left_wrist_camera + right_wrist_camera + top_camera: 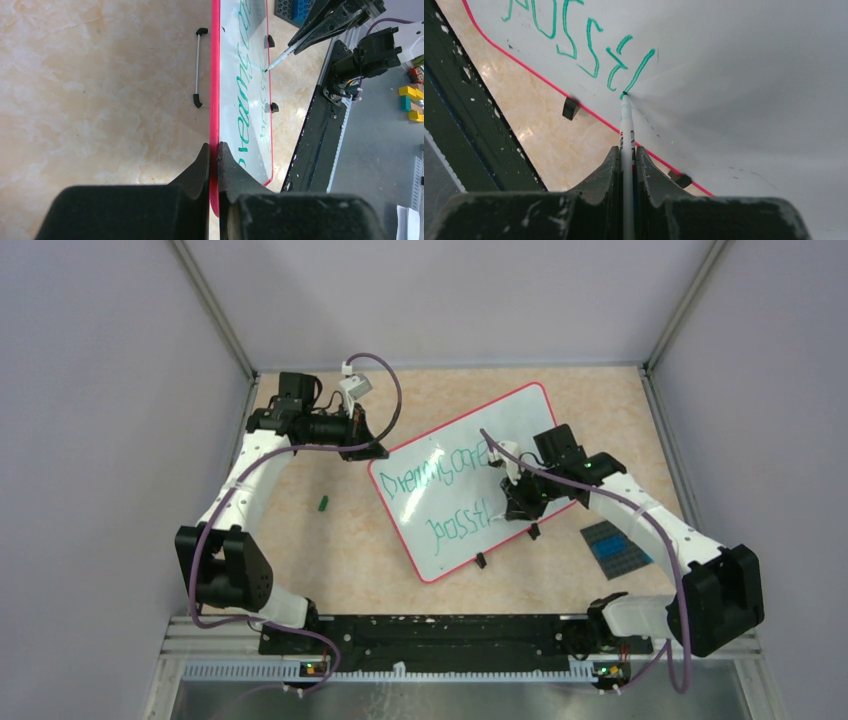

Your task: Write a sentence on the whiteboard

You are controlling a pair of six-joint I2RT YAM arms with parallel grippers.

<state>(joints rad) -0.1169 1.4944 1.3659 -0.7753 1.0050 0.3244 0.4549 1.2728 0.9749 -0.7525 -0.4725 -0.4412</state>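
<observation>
The whiteboard [455,455], white with a thin red rim, stands tilted on two small black feet in mid-table, with green handwriting in two lines. My left gripper [372,450] is shut on the whiteboard's red rim [215,100] at its far-left corner. My right gripper [512,502] is shut on a white marker [626,130]. The marker's green tip touches the whiteboard [749,60] at the end of the lower line of writing. The marker also shows in the left wrist view [281,56], touching the board face.
A small dark grey studded plate [615,547] with a blue brick lies right of the board. A small green cap [324,503] lies on the table left of the board. A thin white-and-black wire stand [198,70] lies behind the board. Grey walls enclose the table.
</observation>
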